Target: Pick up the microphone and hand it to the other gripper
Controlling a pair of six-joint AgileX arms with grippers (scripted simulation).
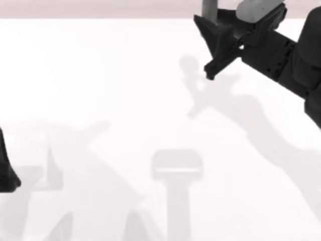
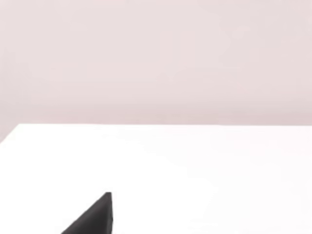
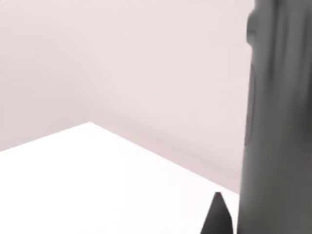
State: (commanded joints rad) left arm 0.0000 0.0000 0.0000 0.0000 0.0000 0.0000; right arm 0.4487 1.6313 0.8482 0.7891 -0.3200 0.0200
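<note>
The microphone's grey handle (image 1: 209, 10) rises out of the top view's upper edge; its navy head is out of view. My right gripper (image 1: 214, 31) is shut on it, raised above the table's far right. In the right wrist view the handle is a wide grey column (image 3: 278, 122), with one black fingertip (image 3: 218, 214) beside it. The other gripper, my left one (image 1: 6, 173), sits at the left edge of the table. It is open and empty, and one of its pointed fingers (image 2: 95, 217) shows over bare table.
The white table (image 1: 125, 100) ends at a far edge against a pale pink wall (image 1: 100, 7). Shadows of the arms and of the held microphone (image 1: 189, 65) lie on the table.
</note>
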